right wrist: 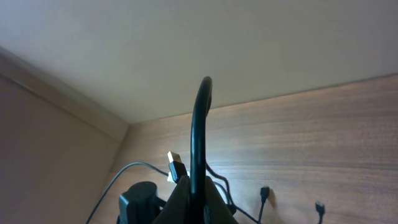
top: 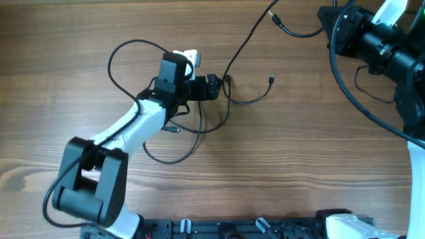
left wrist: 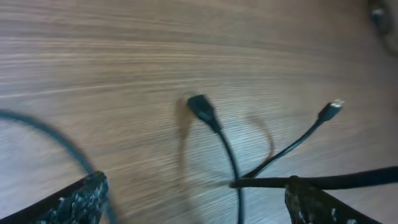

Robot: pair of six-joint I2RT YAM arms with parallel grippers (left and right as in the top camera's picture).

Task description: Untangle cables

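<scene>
The cables (top: 199,129) are thin black cords lying in loose loops at the table's middle. A big loop (top: 123,50) lies to the left, and small plugs (top: 271,80) lie to the right. My left gripper (top: 218,87) is open and low over the crossing strands. In the left wrist view its fingers (left wrist: 196,202) straddle a cord with a black plug (left wrist: 202,107), and another strand (left wrist: 336,180) crosses the right finger. My right gripper (top: 325,28), raised at the back right, is shut on a cable (right wrist: 198,124) near its gold USB plug (top: 275,18), also seen in the right wrist view (right wrist: 175,160).
A small white piece (top: 190,56) is mounted on the left wrist. Thick black robot wires (top: 345,86) hang by the right arm. A rail with clamps (top: 252,229) runs along the front edge.
</scene>
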